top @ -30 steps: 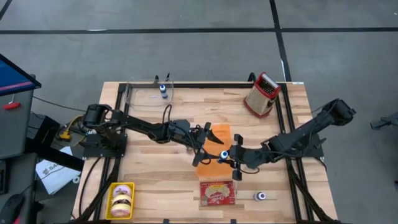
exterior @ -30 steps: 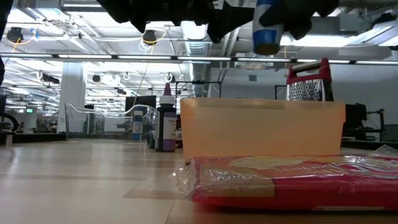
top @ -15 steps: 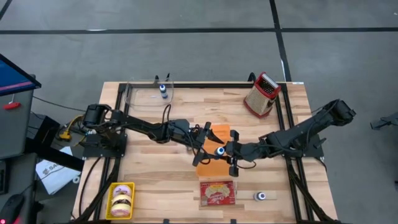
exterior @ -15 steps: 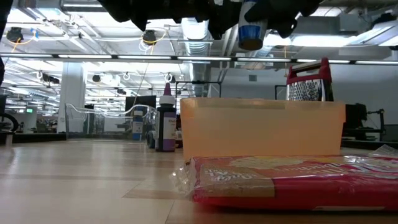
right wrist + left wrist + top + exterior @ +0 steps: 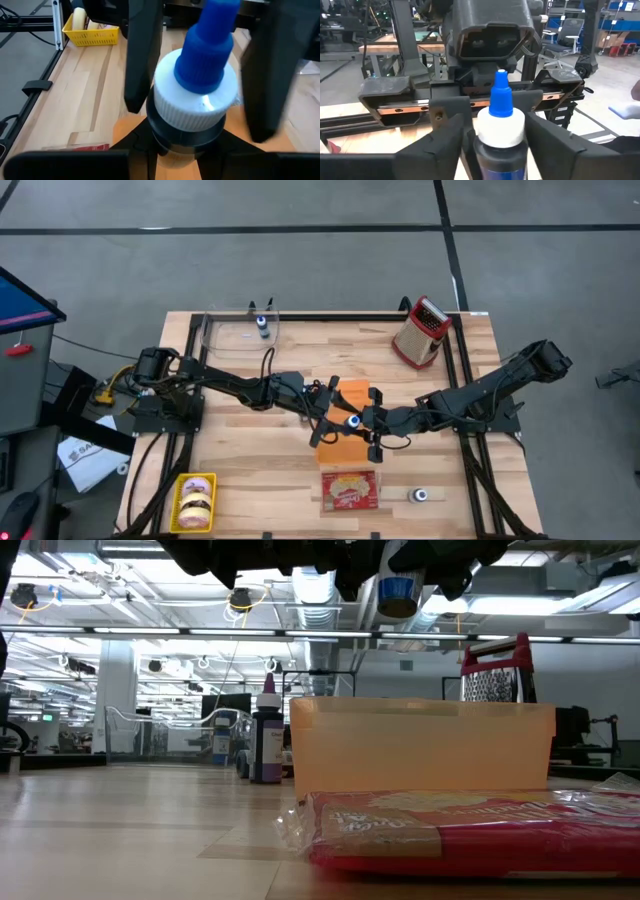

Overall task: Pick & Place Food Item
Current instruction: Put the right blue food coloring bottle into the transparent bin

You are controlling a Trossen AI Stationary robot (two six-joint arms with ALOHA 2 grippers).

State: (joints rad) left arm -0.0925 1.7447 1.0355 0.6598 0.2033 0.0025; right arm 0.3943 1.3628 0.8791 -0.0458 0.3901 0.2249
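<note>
A small dark bottle (image 5: pixel 352 420) with a white cap and blue nozzle hangs in the air over the orange bin (image 5: pixel 332 450), which stands mid-table. My right gripper (image 5: pixel 366 424) is shut on the bottle and reaches in from the table's right. My left gripper (image 5: pixel 336 416) comes from the left and is open. Its fingers (image 5: pixel 445 140) stand on either side of the bottle (image 5: pixel 500 125); I cannot tell if they touch it. A red food packet (image 5: pixel 350 490) lies flat on the table in front of the bin. My right gripper pinches the bottle's dark body (image 5: pixel 185 132) just below the white cap between its two fingers. It comes roughly level from the table's right. The bottle is lifted clear above the bin, nozzle up and a little tilted.
A metal grater (image 5: pixel 422 330) stands at the far right. A clear container (image 5: pixel 232 330) with a small bottle is at the far left. A yellow basket (image 5: pixel 194 502) of doughnuts sits at the near left. Another small bottle (image 5: pixel 420 496) lies right of the packet.
My right gripper has carried the bottle toward the table's left and a little up, staying over the bin. It now sits between my left gripper's fingers. The bottle has stayed nozzle up.
</note>
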